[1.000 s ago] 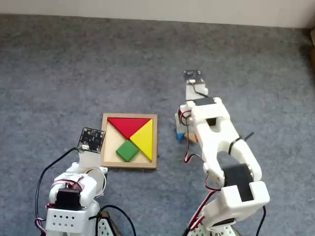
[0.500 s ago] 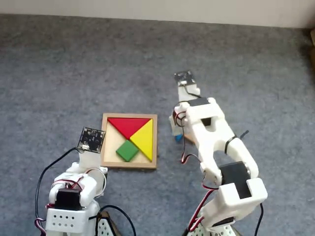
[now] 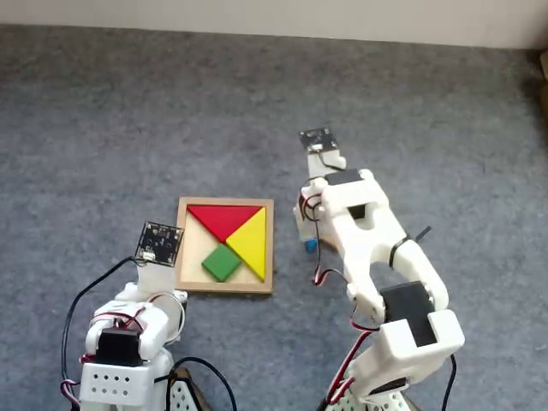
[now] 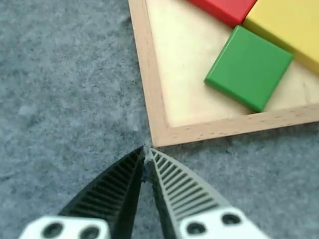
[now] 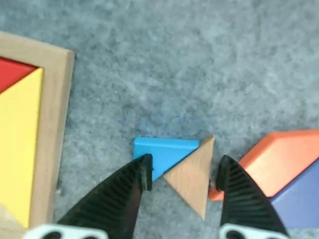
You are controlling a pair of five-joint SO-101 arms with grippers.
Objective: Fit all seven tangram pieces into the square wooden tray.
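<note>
Down at the lower left of the high view, my left fingers [image 4: 148, 160] are pressed together, empty, right at the near corner of the square wooden tray [image 4: 149, 89] on the grey worktop [image 3: 111, 111]. Inside the tray the green square [image 4: 248, 67] lies nearest, against the yellow triangle [image 4: 284, 22], with the red triangle [image 4: 224, 7] beyond. Right of centre, my right fingers [image 5: 143, 175] stand apart, straddling a blue triangle [image 5: 164, 149] and a wood-coloured triangle [image 5: 192, 179] that touch each other on the worktop near the tray. Just beside them lie an orange piece [image 5: 271, 157] and a dark blue piece [image 5: 299, 199], touching.
</note>
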